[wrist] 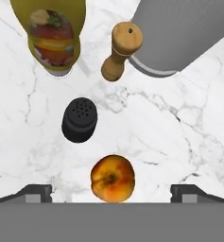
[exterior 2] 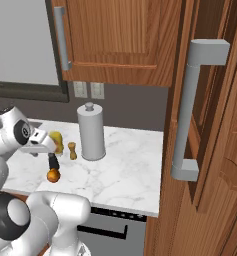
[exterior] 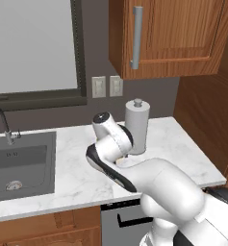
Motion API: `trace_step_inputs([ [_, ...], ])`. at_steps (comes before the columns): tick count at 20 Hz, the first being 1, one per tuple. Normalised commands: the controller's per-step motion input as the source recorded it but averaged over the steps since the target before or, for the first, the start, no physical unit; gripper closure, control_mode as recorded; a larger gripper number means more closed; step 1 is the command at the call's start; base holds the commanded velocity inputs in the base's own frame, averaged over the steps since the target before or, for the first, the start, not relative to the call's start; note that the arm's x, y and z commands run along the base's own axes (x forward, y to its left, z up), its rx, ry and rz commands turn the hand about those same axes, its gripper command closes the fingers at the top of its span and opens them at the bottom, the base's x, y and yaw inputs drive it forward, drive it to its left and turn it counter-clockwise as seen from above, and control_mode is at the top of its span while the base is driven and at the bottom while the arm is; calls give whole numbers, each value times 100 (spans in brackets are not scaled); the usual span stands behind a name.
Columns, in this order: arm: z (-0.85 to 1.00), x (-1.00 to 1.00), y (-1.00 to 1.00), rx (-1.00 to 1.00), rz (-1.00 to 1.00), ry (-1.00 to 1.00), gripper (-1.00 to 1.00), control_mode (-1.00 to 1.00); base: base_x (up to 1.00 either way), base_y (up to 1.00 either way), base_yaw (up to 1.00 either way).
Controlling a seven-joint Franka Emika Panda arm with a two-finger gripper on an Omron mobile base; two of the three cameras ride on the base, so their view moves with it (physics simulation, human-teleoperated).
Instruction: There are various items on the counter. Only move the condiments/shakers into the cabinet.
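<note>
Orange fruit (wrist: 112, 178) between wide-open fingers (wrist: 38, 193); black shaker (wrist: 79, 119) just beyond, marble counter (wrist: 179, 132) bare alongside.

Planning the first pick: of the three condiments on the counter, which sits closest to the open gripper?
The black shaker. In the hand view it stands just beyond the orange fruit, while the wooden shaker and yellow bottle stand farther off.

Dark wall (exterior: 94, 43); window (exterior: 31, 45); two switches (exterior: 107, 86).
</note>
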Motion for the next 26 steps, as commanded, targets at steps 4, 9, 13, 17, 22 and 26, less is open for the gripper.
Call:
trace_step_inputs([
  [4,-35,19,0,0,-3,-15,-100,-100,0,0,0],
  [9,-25,23,0,0,-2,-13,-100,-100,0,0,0],
  [13,-13,30,3,0,-2,-2,-100,-100,0,0,0],
  [17,-7,35,15,0,-1,1,-100,-100,0,0,0],
  [22,-9,29,19,0,0,3,-100,-100,0,0,0],
  [26,-15,21,11,0,0,2,-100,-100,0,0,0],
])
